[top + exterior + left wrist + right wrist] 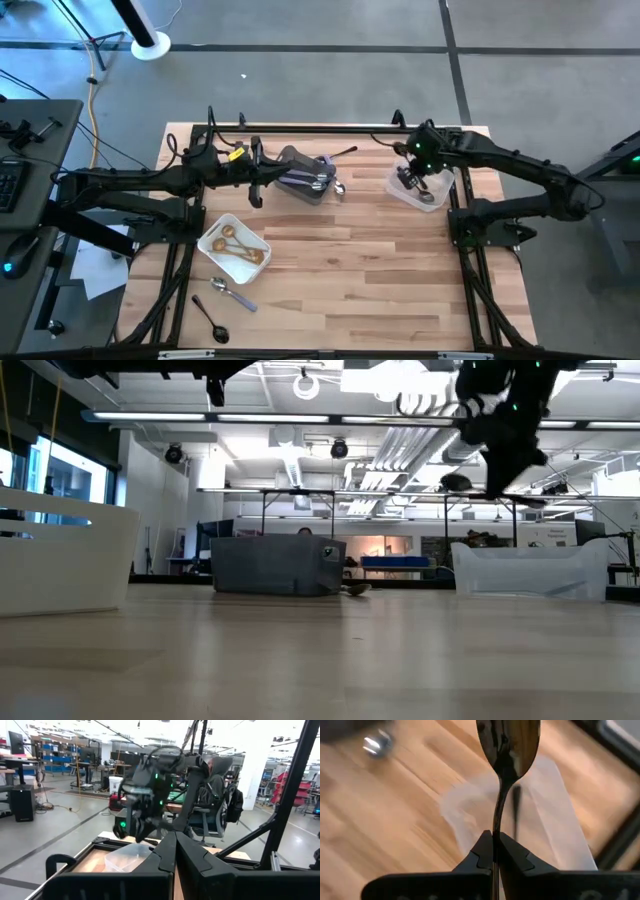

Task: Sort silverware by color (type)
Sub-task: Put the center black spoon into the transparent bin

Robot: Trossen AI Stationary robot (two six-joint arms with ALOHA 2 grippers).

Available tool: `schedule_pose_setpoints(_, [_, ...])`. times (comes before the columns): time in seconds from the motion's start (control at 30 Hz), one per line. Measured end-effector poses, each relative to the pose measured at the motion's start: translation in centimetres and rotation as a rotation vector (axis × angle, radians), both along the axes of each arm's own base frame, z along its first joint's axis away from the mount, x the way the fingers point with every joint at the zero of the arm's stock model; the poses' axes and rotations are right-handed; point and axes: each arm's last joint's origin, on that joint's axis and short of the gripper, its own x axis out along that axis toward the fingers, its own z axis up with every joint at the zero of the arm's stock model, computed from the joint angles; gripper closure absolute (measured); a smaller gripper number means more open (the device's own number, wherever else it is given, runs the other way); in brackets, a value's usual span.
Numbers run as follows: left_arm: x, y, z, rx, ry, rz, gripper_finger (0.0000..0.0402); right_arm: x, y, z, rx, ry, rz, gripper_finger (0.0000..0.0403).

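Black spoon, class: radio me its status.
Right gripper shut on black spoon, above clear tub. Left gripper shut, empty, by grey bin. Nothing in the way.

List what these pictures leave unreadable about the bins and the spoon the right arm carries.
- Grey bin, low view: its wall hides what lies inside.
- Clear tub, right wrist view: blurred; contents unreadable behind the spoon.
- That spoon, right wrist view: bowl cut off by the picture's edge, so its tip is unseen. The right pincer is shut on its handle.
- White tray, low view: its wall hides the contents.
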Motion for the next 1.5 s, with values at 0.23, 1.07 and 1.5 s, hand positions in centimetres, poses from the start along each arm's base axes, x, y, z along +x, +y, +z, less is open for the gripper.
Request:
schedule_pose_setpoints(0.23, [0.0,0.0,0.0,0.0,0.0,0.005,0.0401,-1.9,-1.2,-3.7,0.081,0.137,-0.055,0.0401])
schedule_pose_setpoints(1.07, [0.0,0.2,0.0,-0.005,-0.002,0.063,0.0401,0.1,-6.8,-11.6,0.299,0.327,0.047,0.0402])
schedule_pose_setpoints(1.5, [0.0,0.2,0.0,-0.006,-0.002,0.063,0.0401,0.1,-7.1,-12.5,0.337,0.334,0.035,0.0403])
